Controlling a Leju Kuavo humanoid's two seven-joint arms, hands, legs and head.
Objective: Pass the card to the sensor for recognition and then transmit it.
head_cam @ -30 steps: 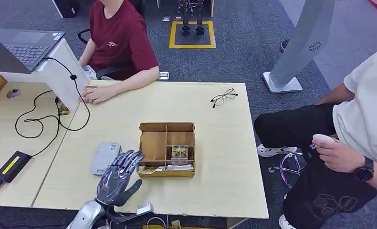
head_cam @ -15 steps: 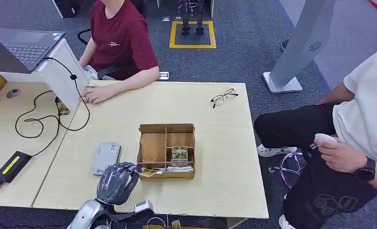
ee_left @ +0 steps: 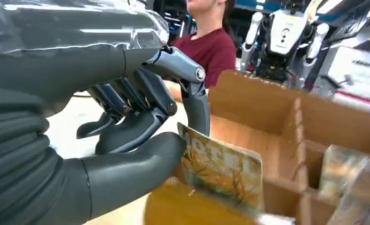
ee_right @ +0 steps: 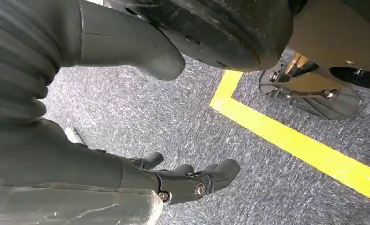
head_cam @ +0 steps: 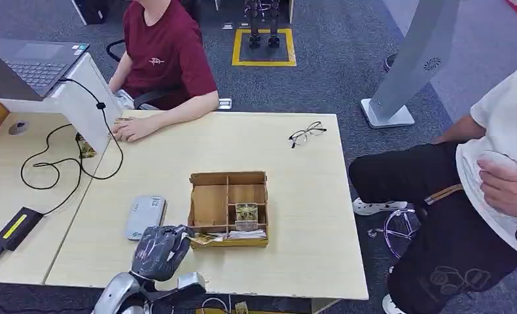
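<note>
Fingers (ee_left: 141, 129) of left hand (head_cam: 159, 250) pinch card (ee_left: 220, 168) at wooden box (head_cam: 230, 208) front edge on worktop (head_cam: 295, 170); right hand (ee_right: 127, 183) hangs empty, fingers apart

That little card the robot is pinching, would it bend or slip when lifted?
The card looks thin and flat, so probably light and slightly bendy. Its printed face seems glossy, so it may slip between the left hand's smooth fingers.

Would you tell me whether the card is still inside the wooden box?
Partly out: the left hand pinches the card, tilted at the wooden box's near-left corner.

Large legible letters on the card.
</note>
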